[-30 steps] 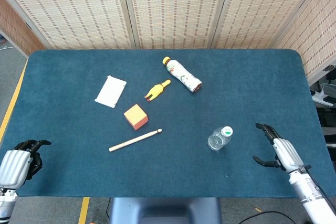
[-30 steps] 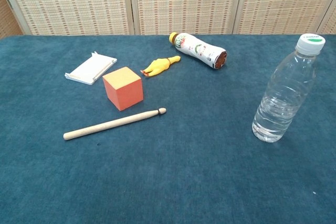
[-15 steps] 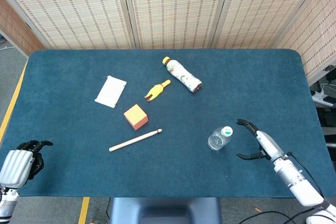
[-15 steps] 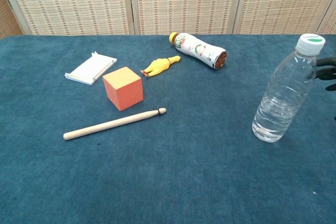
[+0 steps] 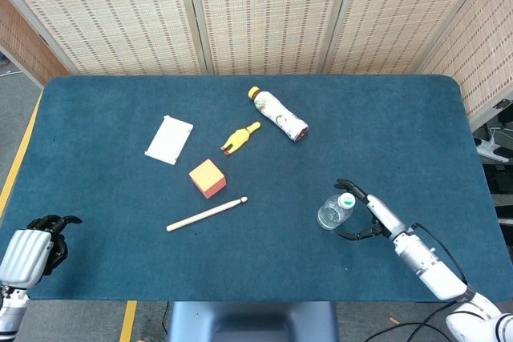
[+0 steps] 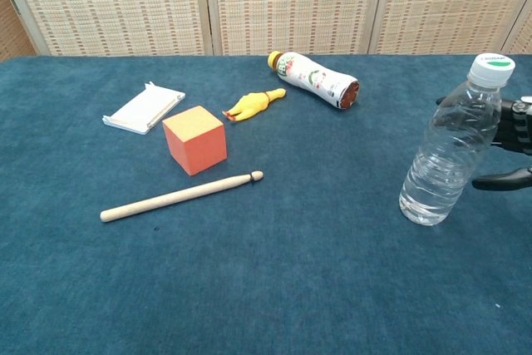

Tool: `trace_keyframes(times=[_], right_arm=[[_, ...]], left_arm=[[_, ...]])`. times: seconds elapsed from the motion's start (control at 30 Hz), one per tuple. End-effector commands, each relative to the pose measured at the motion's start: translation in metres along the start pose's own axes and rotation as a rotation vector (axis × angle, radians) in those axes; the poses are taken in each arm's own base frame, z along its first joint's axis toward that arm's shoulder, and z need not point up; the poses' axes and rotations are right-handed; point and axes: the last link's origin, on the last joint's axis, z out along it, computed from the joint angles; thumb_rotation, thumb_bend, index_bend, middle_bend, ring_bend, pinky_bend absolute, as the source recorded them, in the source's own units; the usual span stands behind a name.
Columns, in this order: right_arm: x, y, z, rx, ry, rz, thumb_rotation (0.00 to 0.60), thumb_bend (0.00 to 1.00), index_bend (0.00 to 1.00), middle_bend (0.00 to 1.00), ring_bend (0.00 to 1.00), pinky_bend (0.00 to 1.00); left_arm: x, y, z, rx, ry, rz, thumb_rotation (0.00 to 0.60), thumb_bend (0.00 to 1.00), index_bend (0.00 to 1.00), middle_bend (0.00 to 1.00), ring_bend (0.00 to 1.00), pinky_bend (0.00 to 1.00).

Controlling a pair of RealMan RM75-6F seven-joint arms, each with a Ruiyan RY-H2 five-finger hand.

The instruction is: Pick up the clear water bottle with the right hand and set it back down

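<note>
Left hand (image 5: 28,247): seen only in the head view, at the near left corner of the worktop (image 5: 96,158); its dark fingers (image 5: 53,223) are curled in and nothing is held. The arm is cut off by the lower edge.
White tray (image 5: 169,139): a flat white item lying left of centre; no writing can be read on it.
Wooden stick (image 5: 206,214): lying at a slant near the front, with a rounded tip at its right end.
Orange cube (image 5: 208,178): standing just behind the stick, apart from it; its faces are plain.
Yellow rubber chicken (image 5: 240,138): lying on its side between the cube and the labelled bottle.
Labelled bottle (image 5: 278,114): lying on its side toward the back, with a yellow cap and a white printed wrap; the print is too small to be read in either view.
Clear water bottle (image 6: 451,145): standing upright on the right part of the worktop, with a white cap carrying a green mark; the small lettering on the cap cannot be made out. No label is seen on the body.
Right hand (image 5: 371,212): placed just right of the water bottle, fingers (image 5: 346,188) spread wide on either side of it. Whether any finger touches the bottle cannot be told; nothing is grasped. In the chest view the hand is cut off by the right edge and partly hidden behind the bottle.
</note>
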Motion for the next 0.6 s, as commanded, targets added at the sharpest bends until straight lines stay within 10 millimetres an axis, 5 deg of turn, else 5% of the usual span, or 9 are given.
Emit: trace_keyframes(times=[0.03,0.2,0.37,0.6], right_arm=[[-0.005,0.002,0.013,0.032,0.009,0.025,0.6,0.07,0.05,0.11,0.03,0.11],[-0.008,0.009,0.021,0.039,0.023,0.052,0.6,0.13,0.27,0.29,0.19,0.22],[-0.01,0.017,0.022,0.031,0.038,0.053,0.6,0.25,0.6,0.53,0.44,0.44],[0.005,0.008,0.019,0.133,0.167,-0.07,0.6,0.34,0.78,0.68,0.59,0.56]], left_arm=[[0.0,-0.001,0.0,0.001,-0.001,-0.004,0.6,0.46,0.36,0.43,0.34,0.42],[0.001,-0.001,0.0,0.004,0.0,-0.007,0.6,0.46,0.36,0.43,0.34,0.42],[0.001,-0.001,0.0,-0.002,-0.001,-0.006,0.6,0.46,0.36,0.43,0.34,0.42],[0.001,-0.001,-0.001,0.001,-0.005,-0.01,0.6,0.46,0.36,0.44,0.34,0.42]])
